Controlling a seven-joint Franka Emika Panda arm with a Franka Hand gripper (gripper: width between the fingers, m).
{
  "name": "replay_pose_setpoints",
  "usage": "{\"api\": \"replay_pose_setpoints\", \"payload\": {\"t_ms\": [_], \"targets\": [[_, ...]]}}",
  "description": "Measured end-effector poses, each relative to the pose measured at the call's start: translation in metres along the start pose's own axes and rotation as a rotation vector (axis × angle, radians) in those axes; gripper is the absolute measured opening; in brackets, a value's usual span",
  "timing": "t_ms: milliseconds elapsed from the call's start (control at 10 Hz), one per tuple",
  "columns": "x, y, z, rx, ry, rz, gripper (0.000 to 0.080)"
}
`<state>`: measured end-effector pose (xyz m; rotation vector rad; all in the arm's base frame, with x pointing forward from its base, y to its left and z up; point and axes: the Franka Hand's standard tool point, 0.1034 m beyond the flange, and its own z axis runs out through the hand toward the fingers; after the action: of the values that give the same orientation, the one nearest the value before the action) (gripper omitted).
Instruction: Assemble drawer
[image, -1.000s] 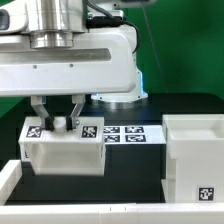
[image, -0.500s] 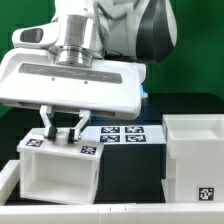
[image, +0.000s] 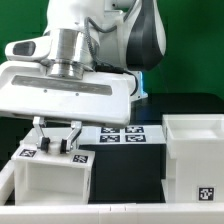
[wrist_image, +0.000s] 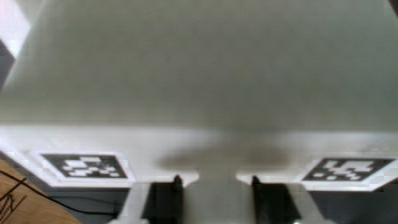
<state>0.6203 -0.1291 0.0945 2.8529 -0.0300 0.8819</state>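
One small white drawer tray (image: 52, 178) hangs at the exterior view's left, just above the black table. My gripper (image: 56, 138) is shut on its knob, one finger on each side of it. Two square tags (image: 28, 153) sit on the tray's top rim to either side of the fingers. In the wrist view the tray (wrist_image: 205, 90) fills the picture, with its tags (wrist_image: 84, 166) flanking my gripper (wrist_image: 217, 200), whose dark fingers (wrist_image: 164, 201) clamp the knob. The large open-topped casing (image: 196, 160) stands at the exterior view's right, a tag on its front.
The marker board (image: 122, 135) lies flat on the black table between the tray and the casing. A white rail (image: 110, 213) runs along the front edge and up the left side. The arm's broad white body (image: 70, 95) hangs over the left half.
The arm has carried the tray toward the exterior view's left and nearer the front rail. The grip on the tray's knob has stayed the same.
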Motion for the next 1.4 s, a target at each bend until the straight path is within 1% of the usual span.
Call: {"api": "replay_pose_setpoints", "payload": {"t_ms": [100, 200, 300, 400, 500, 600, 700, 800, 900, 1000, 1100, 1200, 1300, 1400], "targets": [[-0.001, 0.004, 0.0, -0.004, -0.001, 0.006, 0.0169], [-0.001, 0.003, 0.0, -0.003, -0.001, 0.006, 0.0226], [-0.001, 0.003, 0.0, -0.003, -0.001, 0.006, 0.0365], [-0.001, 0.003, 0.0, -0.004, -0.001, 0.007, 0.0365], [-0.001, 0.003, 0.0, -0.004, -0.001, 0.007, 0.0547], [-0.001, 0.003, 0.0, -0.004, -0.001, 0.007, 0.0618], [-0.001, 0.003, 0.0, -0.004, -0.001, 0.007, 0.0618], [-0.002, 0.003, 0.0, 0.004, -0.022, 0.009, 0.0643], [0.001, 0.004, -0.004, 0.029, -0.077, 0.015, 0.0648], [0.008, 0.005, -0.011, 0.056, -0.134, 0.022, 0.0648], [0.016, 0.01, -0.016, 0.066, -0.152, 0.029, 0.0649], [0.017, 0.008, -0.019, 0.099, -0.226, 0.036, 0.0649], [0.021, 0.001, -0.024, 0.146, -0.345, 0.075, 0.0649], [0.025, -0.005, -0.025, 0.17, -0.414, 0.098, 0.0649]]}}
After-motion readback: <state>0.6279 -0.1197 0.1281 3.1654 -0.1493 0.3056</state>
